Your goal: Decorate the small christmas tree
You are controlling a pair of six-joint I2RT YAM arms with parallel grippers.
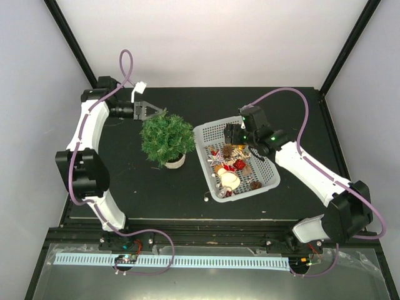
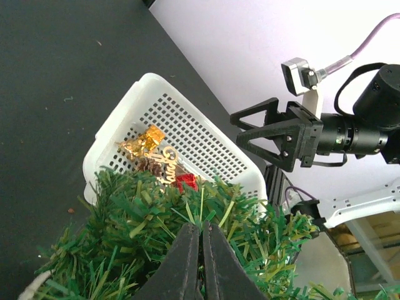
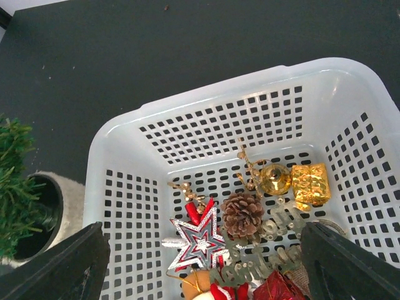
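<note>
The small christmas tree (image 1: 166, 137) stands in its white pot (image 1: 175, 163) left of the white basket (image 1: 206, 134). My left gripper (image 1: 152, 113) is at the tree's far left top. In the left wrist view it (image 2: 201, 229) is shut, tips buried among the green needles (image 2: 137, 215), a twig held between the tips. My right gripper (image 1: 234, 134) hovers open over the basket's far end. Its fingers (image 3: 62, 269) spread wide above a silver-red star (image 3: 203, 240), a pine cone (image 3: 242, 214), a gold ball (image 3: 275, 179) and a gold gift box (image 3: 310, 184).
The basket (image 3: 206, 122) also holds a glittery word ornament (image 3: 275, 250) and red pieces. A small white bit (image 1: 205, 199) lies on the black table near the basket's front corner. The tree's pot (image 3: 65, 203) shows at the right wrist view's left edge.
</note>
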